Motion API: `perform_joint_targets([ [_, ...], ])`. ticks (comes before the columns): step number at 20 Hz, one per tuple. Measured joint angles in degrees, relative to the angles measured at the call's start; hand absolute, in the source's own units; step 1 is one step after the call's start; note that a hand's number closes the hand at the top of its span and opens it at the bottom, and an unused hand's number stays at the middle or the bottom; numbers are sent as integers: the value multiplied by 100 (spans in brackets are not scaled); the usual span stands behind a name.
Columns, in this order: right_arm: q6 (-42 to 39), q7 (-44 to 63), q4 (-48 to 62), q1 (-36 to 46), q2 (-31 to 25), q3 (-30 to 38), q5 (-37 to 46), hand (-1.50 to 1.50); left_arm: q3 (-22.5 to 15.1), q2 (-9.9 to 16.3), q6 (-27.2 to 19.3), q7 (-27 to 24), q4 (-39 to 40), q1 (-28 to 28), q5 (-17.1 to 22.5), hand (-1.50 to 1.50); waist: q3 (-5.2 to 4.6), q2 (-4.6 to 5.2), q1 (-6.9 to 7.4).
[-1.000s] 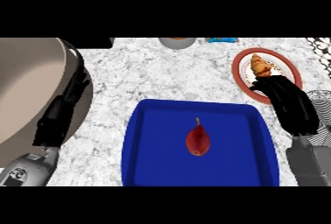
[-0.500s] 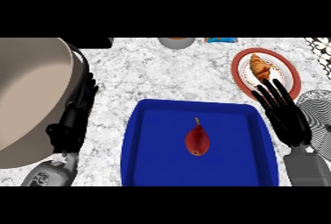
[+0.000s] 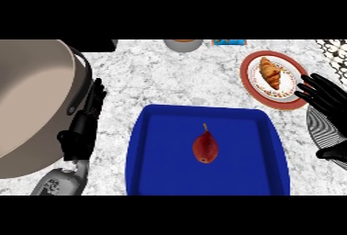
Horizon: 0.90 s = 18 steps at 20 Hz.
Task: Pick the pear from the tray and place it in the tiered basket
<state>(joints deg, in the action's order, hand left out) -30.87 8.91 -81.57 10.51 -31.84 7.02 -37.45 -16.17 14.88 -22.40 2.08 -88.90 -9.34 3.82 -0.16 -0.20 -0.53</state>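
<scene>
So I have the right hand (image 3: 324,94) spread wide, holding nothing, well right of the one pear (image 3: 205,147), which lies alone mid-tray (image 3: 157,151), stem away from me, easy to reach from above. My left hand (image 3: 85,126) hangs relaxed and empty beside one big bowl (image 3: 34,105); beyond the right fingertips, one plate (image 3: 252,85) carries one croissant (image 3: 271,73)

Croissant (image 3: 271,73) on red-rimmed plate (image 3: 251,86), far right
</scene>
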Motion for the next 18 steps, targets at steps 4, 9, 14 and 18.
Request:
perform_joint_targets([
  [4,-196,343,-643,367,-728,-344,854,-150,-37,-61,8,17,36,-57,-22,0,-4,-6,44],
  [9,-148,1183,-1404,966,-1128,-977,1617,-150,-7,-58,72,16,55,-84,-18,0,-4,0,114],
  [14,-40,2483,-1754,1794,-959,-1670,1770,-150,30,-141,112,-67,124,-97,-53,0,1,12,135],
  [18,-20,3293,-1727,2347,-554,-1952,1765,-150,99,-237,155,-85,221,-156,-131,0,6,18,116],
])
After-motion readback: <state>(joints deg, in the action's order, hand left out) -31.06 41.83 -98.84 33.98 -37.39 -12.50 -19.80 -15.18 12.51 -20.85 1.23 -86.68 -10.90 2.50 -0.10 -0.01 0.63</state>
